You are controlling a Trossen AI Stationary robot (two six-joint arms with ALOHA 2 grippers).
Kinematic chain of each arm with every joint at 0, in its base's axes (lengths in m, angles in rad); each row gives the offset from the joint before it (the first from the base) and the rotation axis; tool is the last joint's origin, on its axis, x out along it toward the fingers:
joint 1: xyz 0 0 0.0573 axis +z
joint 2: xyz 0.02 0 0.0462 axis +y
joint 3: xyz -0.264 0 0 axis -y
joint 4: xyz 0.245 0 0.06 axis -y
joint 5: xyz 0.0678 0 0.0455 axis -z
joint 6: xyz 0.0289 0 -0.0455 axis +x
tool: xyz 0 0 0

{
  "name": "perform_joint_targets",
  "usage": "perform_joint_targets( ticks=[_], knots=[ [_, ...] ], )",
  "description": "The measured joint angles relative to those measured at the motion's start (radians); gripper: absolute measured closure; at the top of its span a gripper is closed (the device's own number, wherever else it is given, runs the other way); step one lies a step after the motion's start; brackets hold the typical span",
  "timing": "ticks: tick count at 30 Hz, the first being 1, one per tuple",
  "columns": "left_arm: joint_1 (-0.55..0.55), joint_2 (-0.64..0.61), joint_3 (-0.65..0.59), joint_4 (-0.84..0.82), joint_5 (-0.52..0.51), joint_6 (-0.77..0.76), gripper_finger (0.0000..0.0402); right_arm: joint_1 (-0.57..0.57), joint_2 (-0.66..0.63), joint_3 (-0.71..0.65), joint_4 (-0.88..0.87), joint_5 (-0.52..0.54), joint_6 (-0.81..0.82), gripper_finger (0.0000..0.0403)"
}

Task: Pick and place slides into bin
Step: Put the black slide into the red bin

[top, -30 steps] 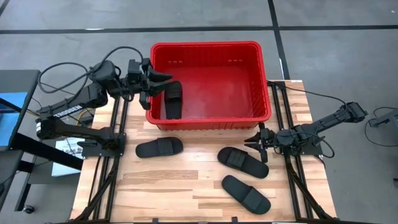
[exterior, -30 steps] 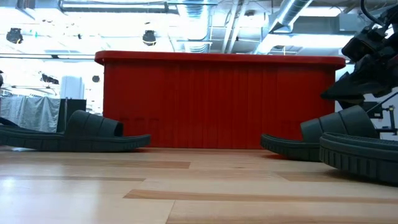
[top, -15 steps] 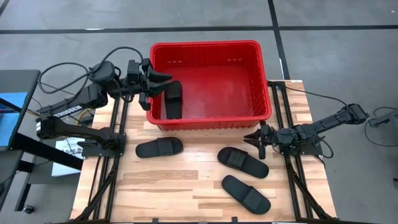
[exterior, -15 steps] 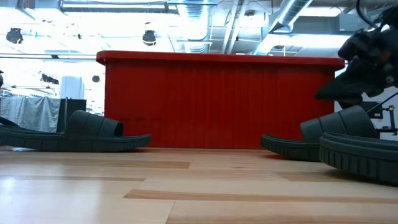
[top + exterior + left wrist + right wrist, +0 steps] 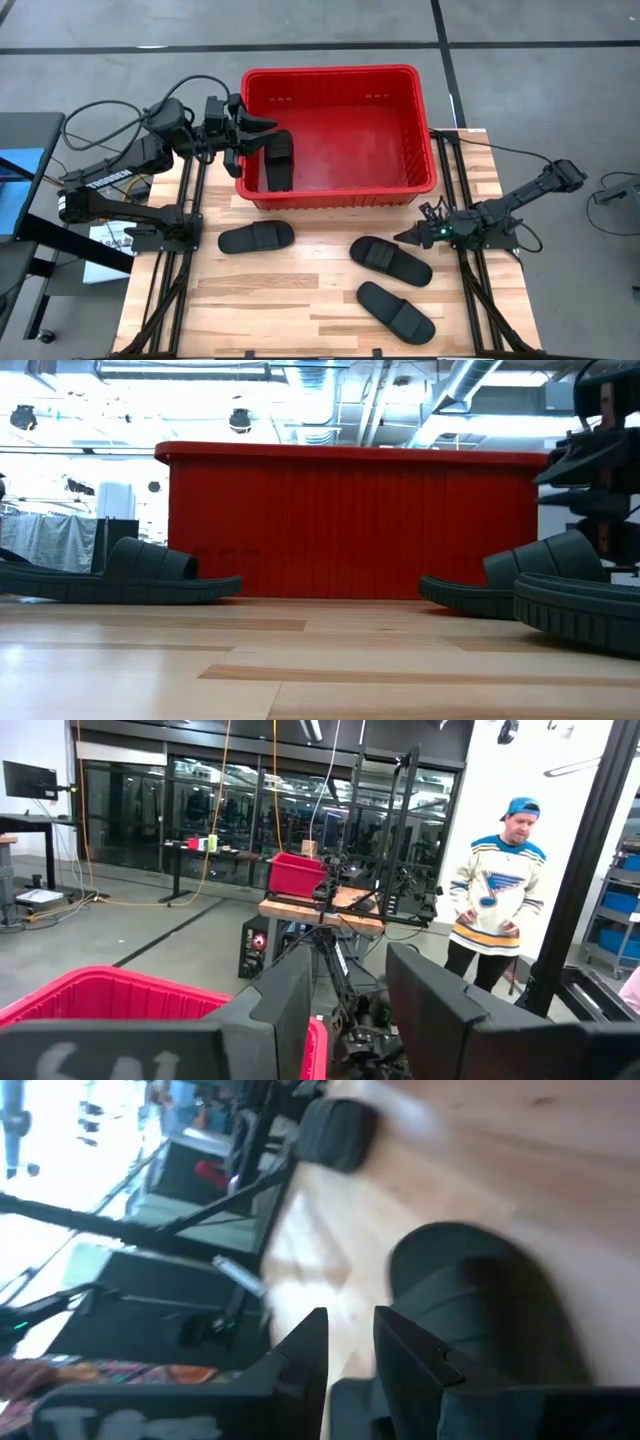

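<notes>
A person in a blue cap and striped jersey (image 5: 497,910) stands beyond another red-binned workbench (image 5: 325,908)

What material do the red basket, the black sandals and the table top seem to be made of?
The red basket looks like molded plastic, slightly glossy, with ribbed walls and small slots near the rim. The black sandals look like matte foam or rubber, dull and without shine; which one is unclear. The table top looks like wood, with pale joined planks and visible grain.
</notes>
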Motion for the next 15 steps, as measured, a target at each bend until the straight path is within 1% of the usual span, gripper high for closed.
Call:
perform_joint_targets(
  ticks=[4,9,12,15],
  knots=[
    [0.000,0.000,0.000,0.000,0.000,0.000,0.0281,0.044,0.000,0.000,0.017,-0.005,0.028,0.0327],
    [0.000,0.000,0.000,0.000,0.000,0.014,0.0281,0.087,0.002,0.000,-0.048,-0.020,0.035,0.0327],
    [0.000,0.000,0.000,0.000,0.000,0.014,0.0281,0.088,0.016,0.000,-0.060,-0.061,-0.015,0.0327],
    [0.000,0.000,0.000,0.000,0.000,0.015,0.0281,0.092,0.029,0.005,-0.080,-0.061,-0.048,0.0327]
  ],
)
